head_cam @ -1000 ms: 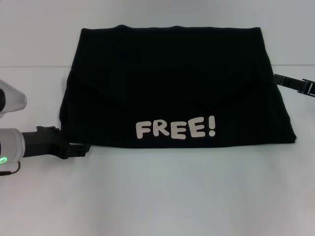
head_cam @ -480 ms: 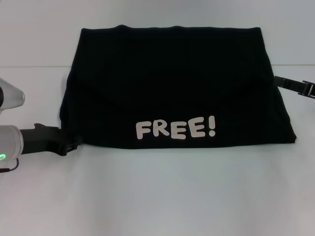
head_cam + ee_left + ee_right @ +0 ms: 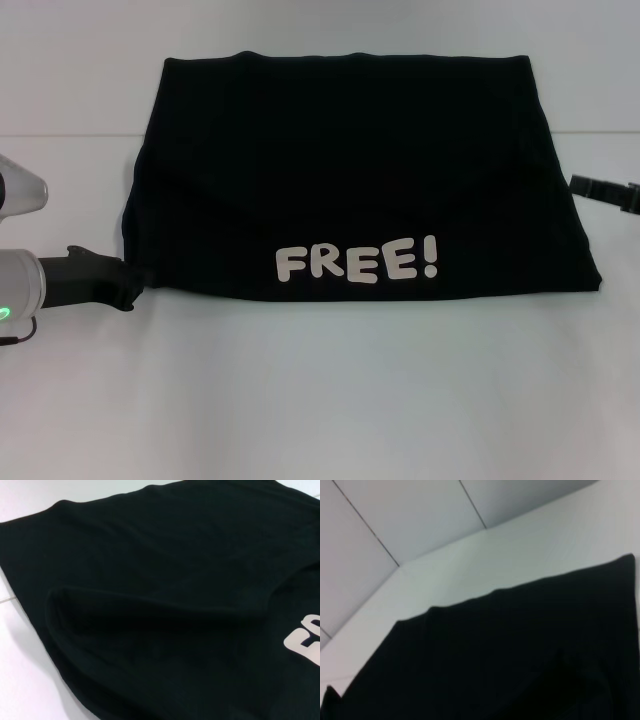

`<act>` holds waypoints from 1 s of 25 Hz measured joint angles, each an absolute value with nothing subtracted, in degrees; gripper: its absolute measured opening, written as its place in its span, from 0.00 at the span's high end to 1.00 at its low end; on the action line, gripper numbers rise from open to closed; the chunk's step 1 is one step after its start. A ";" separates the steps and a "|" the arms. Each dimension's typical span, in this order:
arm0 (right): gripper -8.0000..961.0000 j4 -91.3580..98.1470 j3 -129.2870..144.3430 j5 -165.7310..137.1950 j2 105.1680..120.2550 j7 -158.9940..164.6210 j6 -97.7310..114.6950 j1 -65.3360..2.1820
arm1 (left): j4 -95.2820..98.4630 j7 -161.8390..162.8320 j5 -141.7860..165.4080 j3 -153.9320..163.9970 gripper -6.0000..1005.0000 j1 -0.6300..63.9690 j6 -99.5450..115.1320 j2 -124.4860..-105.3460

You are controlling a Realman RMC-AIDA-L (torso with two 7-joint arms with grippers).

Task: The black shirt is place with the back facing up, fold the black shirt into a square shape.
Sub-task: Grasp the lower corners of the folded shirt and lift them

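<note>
Black shirt (image 3: 350, 170) folded wide, long axis left-right, "FREE!" print (image 3: 357, 262) along near edge. Left hand (image 3: 128, 283) at its near-left corner, right hand (image 3: 605, 188) off right edge; grip unclear on both. Bare white desk (image 3: 330, 390) nearside.

Silver left arm (image 3: 20, 285) – green LED, blk wrist

We are seeing only part of the left gripper (image 3: 128, 283) at the tabletop's left edge: its fingertips are blending into the black shirt (image 3: 350, 190), so their spacing is escaping us. The right gripper (image 3: 606, 189) is being cut off by the frame's right edge. Both wrist views are cropping the shirt and showing no fingers.
</note>
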State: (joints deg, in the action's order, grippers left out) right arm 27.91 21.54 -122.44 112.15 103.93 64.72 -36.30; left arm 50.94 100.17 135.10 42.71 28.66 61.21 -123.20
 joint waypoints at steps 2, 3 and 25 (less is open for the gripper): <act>0.26 28.06 22.20 -124.79 111.58 105.69 65.01 -36.27 | 50.94 100.18 135.09 42.71 0.95 28.66 61.19 -123.20; 0.26 28.13 22.75 -126.17 111.22 107.20 65.07 -36.29 | 50.94 100.19 135.08 42.71 0.98 28.66 61.18 -123.21; 0.27 27.33 37.64 -133.93 112.57 115.77 59.18 -40.07 | 49.66 99.94 135.08 42.71 0.98 29.80 60.73 -122.95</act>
State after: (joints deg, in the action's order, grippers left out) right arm 27.33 37.64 -133.93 112.57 115.77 59.18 -40.07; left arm 49.66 99.94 135.08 42.71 29.80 60.73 -122.95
